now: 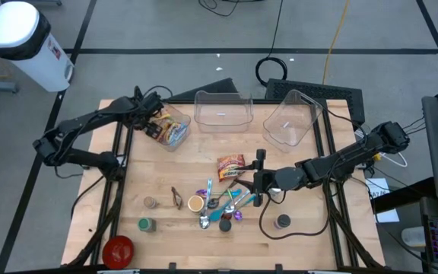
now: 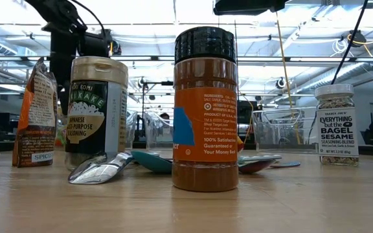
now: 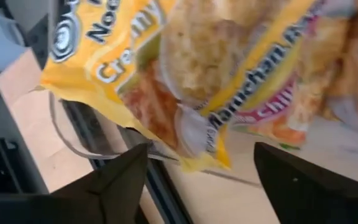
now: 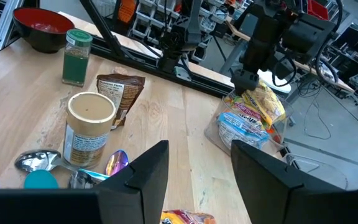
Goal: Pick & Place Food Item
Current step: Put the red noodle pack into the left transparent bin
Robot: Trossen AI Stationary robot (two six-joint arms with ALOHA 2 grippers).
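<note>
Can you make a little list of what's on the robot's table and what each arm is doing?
left gripper: open, over the bin of noodle packets at the table's back left
right gripper: open, mid-table beside the spoons
snack pouch: lying flat near the right gripper
empty clear bins: at the back of the table, one turned at an angle
red bowl: front left corner
spice jars: standing upright near the front

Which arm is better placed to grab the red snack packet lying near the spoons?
Right. Its open claw hovers right beside the red snack packet, while the left claw is over at the noodle bin.
</note>
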